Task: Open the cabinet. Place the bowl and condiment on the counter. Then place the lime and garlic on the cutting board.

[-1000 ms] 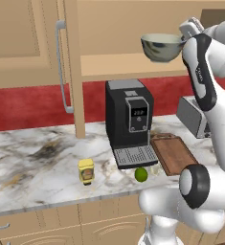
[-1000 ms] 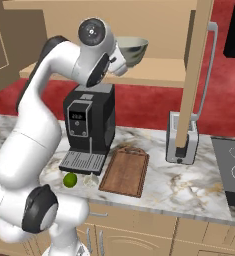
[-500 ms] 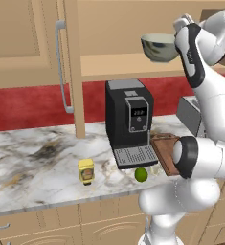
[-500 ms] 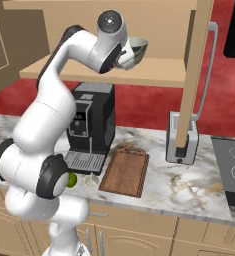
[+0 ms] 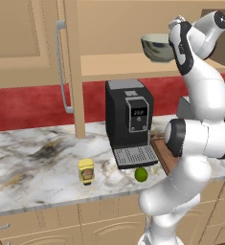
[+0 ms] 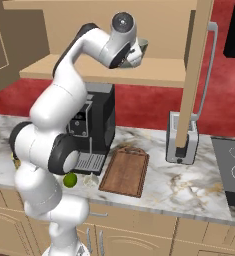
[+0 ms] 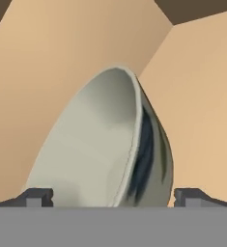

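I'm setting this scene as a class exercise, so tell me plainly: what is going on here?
The white arm has reached up into the open cabinet, where the bowl sits on the shelf. Its pincer is open, one fingertip on each side of the bowl, not closed on it. On the counter below stand the condiment and the lime, beside a black coffee machine. The cutting board is bare.

Even, bright rendered light throughout, soft faint shadows, no glare, slightly coarse resolution.
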You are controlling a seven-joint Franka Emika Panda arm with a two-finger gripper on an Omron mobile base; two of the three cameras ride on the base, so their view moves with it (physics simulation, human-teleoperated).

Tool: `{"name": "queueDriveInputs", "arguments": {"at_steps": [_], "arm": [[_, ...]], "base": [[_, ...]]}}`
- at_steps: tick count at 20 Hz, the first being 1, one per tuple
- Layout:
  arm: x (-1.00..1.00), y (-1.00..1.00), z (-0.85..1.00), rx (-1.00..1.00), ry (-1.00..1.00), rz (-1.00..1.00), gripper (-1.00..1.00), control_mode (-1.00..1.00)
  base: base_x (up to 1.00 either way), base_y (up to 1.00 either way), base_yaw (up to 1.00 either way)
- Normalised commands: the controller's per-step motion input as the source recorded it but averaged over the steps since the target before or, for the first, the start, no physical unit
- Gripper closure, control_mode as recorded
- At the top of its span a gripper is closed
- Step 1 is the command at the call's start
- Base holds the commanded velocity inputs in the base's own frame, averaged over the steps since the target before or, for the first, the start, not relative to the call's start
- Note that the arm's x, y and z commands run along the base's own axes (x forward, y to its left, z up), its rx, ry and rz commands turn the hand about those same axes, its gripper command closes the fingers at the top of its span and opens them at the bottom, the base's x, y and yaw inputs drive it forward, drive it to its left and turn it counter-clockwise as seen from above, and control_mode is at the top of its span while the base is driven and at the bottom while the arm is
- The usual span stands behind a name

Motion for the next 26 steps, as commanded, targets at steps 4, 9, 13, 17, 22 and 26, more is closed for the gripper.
{"name": "queueDriveInputs", "arguments": {"at_steps": [4, 9, 13, 17, 22, 26], "arm": [[0.38, -0.12, -0.11, 0.01, 0.00, 0.00, -1.00, -1.00], [0.04, -0.05, -0.14, 0.01, 0.00, 0.00, 1.00, -1.00], [0.01, 0.00, -0.33, 0.00, 0.00, 0.00, 1.00, -1.00], [-0.03, 0.00, -0.31, 0.00, -0.01, 0.00, 1.00, -1.00], [-0.76, 0.00, -0.01, 0.00, -0.15, 0.00, 1.00, -1.00], [-1.00, 0.04, 0.02, 0.00, -0.17, 0.00, 1.00, -1.00]], "base": [[0.00, 0.00, 0.00], [0.00, 0.00, 0.00], [0.00, 0.00, 0.00], [0.00, 0.00, 0.00], [0.00, 0.00, 0.00], [0.00, 0.00, 0.00]]}}
